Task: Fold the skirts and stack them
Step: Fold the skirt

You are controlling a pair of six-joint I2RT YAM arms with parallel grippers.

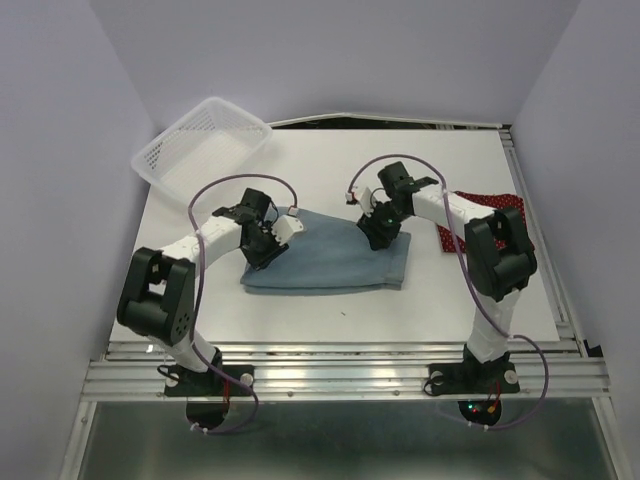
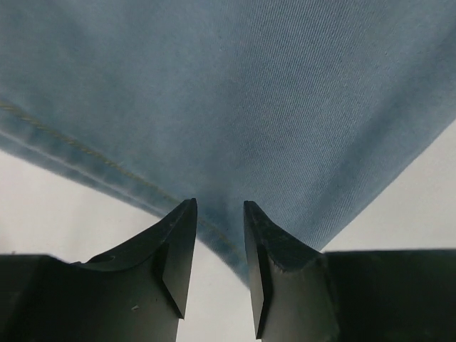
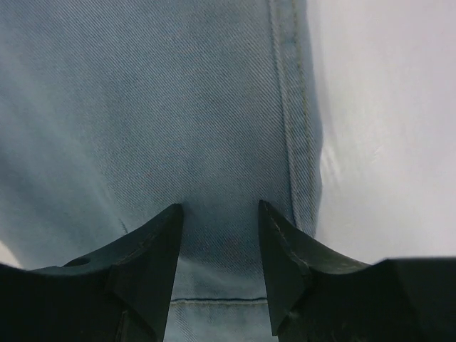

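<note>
The denim skirt (image 1: 335,262) lies in the middle of the worktop (image 1: 330,170). The mesh basket (image 1: 205,145) sits at its far left corner. The dotted skirt (image 1: 500,207) lies at the right edge.

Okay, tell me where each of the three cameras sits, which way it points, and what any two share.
Top external: above and behind the bases, facing down over the table; shows left arm, right arm, denim skirt, red skirt, basket.
Left wrist: on the left arm, facing down at denim's stitched edge; own jaws show, slightly parted.
Right wrist: on the right arm, facing down at denim beside a seam; own jaws show, parted.
Shared: both wrist views see the same denim skirt and table.
</note>
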